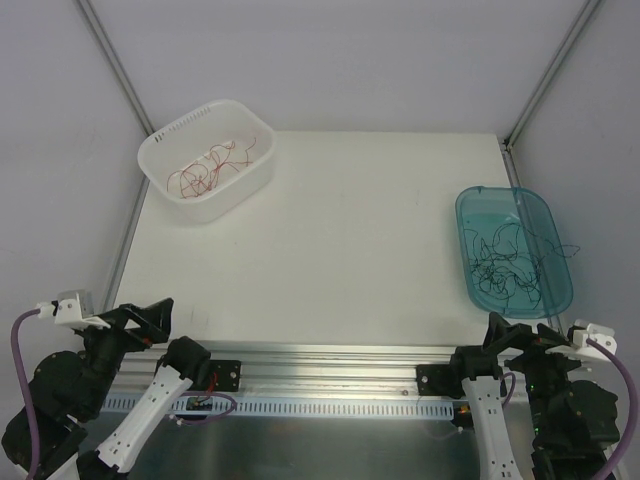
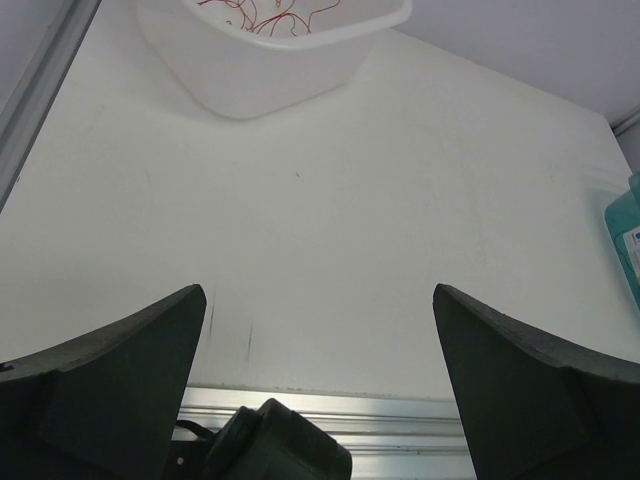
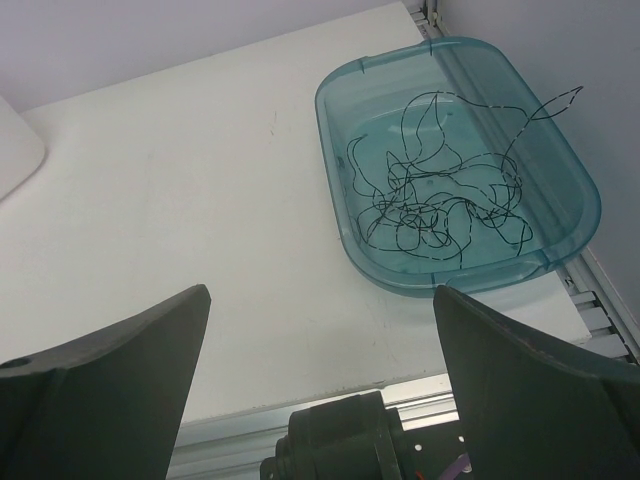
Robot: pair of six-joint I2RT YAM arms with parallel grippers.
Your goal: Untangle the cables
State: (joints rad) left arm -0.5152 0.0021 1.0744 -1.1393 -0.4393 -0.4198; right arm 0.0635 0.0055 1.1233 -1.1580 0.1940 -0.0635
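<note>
**Red and black cables lying in separate containers, both grippers wide and empty**

The red cables (image 1: 207,168) are lying in a loose, curly heap on the floor of a white slotted tub (image 1: 160,150). The tub is sitting at the far left corner of the counter (image 1: 340,240). The black cables (image 1: 510,262) are lying in a wider, looping tangle inside a shallow teal tray (image 1: 480,195). The tray is sitting along the counter's right edge, well apart from the tub. Most of the black strands are crossing one another around the middle and near half of the tray. One strand is arching up over the tray's right rim and poking out past it. How many cables are in either heap is too fine to tell.

The left gripper (image 2: 318,295) is hovering over the near left part of the counter. Its jaws are standing wide apart with only bare counter between them, and it is facing the tub from a distance. The right gripper (image 3: 320,292) is hovering over the near right part. Its jaws are spread just as wide and are gripping nothing, and the teal tray is lying ahead of it and to its right. Neither gripper is touching a cable or a container.

An aluminium rail (image 1: 330,352) is running along the counter's near edge, with both arm bases mounted on it. Purple hoses (image 1: 20,340) are curving off the arms at the outer corners.
</note>
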